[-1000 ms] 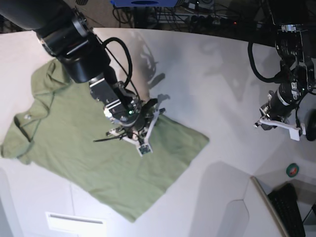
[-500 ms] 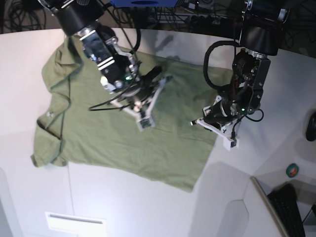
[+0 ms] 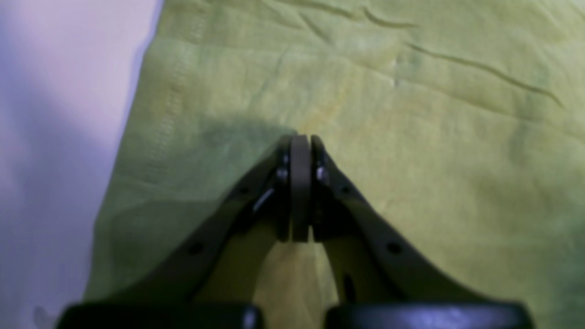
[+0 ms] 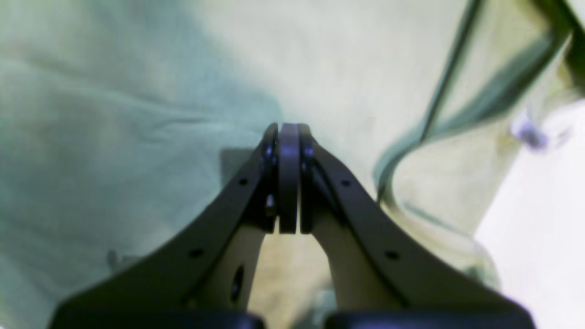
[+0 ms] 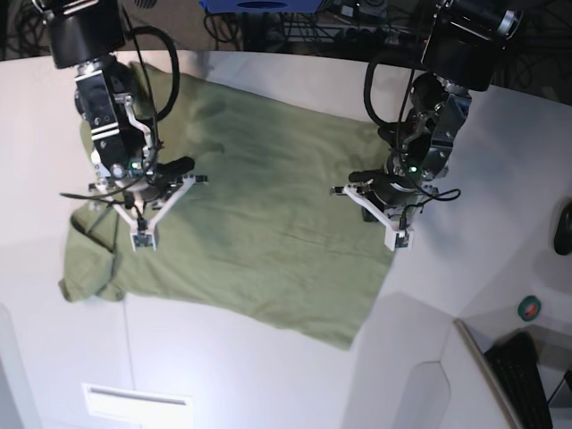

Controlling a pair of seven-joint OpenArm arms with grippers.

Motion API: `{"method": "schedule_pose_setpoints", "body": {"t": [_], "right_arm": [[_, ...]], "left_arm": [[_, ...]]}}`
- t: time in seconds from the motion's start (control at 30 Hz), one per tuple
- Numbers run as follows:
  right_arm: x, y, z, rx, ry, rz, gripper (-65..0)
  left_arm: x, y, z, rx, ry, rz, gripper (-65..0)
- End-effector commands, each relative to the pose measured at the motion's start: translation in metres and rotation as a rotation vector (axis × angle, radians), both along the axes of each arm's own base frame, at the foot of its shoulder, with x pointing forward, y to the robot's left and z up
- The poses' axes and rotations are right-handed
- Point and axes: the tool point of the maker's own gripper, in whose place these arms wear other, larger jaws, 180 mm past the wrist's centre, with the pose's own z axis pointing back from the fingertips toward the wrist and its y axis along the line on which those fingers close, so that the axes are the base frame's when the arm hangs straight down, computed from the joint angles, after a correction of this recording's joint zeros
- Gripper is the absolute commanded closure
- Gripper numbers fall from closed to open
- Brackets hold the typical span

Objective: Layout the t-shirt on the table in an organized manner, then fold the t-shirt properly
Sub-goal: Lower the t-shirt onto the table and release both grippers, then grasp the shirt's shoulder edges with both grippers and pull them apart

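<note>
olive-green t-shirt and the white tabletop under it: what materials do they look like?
Olive-green short-sleeved t-shirt: soft matte knit, probably cotton. It creases into fine wrinkles, and a stitched hem line shows in the left wrist view.
White tabletop: smooth rigid sheet, likely laminate or painted board. It takes crisp shadows with only slight sheen; exact material cannot be told.

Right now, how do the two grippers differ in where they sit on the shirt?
The left gripper sits over the hem end of the t-shirt, near its edge by the bare table. The right gripper sits at the collar end, beside the neck opening. Both are shut, with no fabric pinched between their tips.
</note>
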Motion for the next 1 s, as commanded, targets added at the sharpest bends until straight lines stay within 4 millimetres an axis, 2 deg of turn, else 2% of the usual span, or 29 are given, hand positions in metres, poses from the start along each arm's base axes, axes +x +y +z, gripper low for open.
{"method": "schedule_pose_setpoints", "body": {"t": [0.0, 0.1, 0.23, 0.4, 0.47, 0.53, 0.67, 0.73, 0.83, 0.97], "right_arm": [[0.002, -0.014, 0.001, -0.026, -0.009, -0.02, 0.0], [-0.005, -0.037, -0.009, -0.044, 0.024, -0.078, 0.0], [-0.017, -0.083, -0.02, -0.098, 0.07, -0.15, 0.0], [-0.017, -0.13, -0.01, -0.156, 0.057, -0.209, 0.0], [-0.018, -0.134, -0.009, -0.165, 0.061, -0.207, 0.0], [-0.018, -0.13, -0.005, -0.159, 0.047, -0.194, 0.0], [-0.012, -0.098, 0.007, -0.122, -0.002, -0.079, 0.0], [-0.012, -0.096, 0.006, -0.117, -0.001, -0.084, 0.0], [-0.022, -0.114, -0.005, -0.13, 0.042, -0.125, 0.0], [-0.037, -0.149, -0.009, -0.163, 0.075, -0.19, 0.0]], "left_arm": [[-0.029, 0.017, -0.02, 0.046, 0.135, 0.029, 0.0], [-0.04, 0.03, -0.025, 0.067, 0.155, 0.034, 0.0], [-0.045, 0.032, -0.027, 0.074, 0.165, 0.032, 0.0], [-0.051, 0.039, -0.03, 0.086, 0.178, 0.034, 0.0], [-0.052, 0.039, -0.031, 0.087, 0.18, 0.035, 0.0], [-0.052, 0.039, -0.031, 0.087, 0.18, 0.035, 0.0], [-0.05, 0.037, -0.03, 0.084, 0.177, 0.035, 0.0], [-0.05, 0.038, -0.03, 0.085, 0.177, 0.036, 0.0], [-0.049, 0.043, -0.028, 0.086, 0.173, 0.049, 0.0], [-0.048, 0.063, -0.024, 0.08, 0.162, 0.124, 0.0]]}}
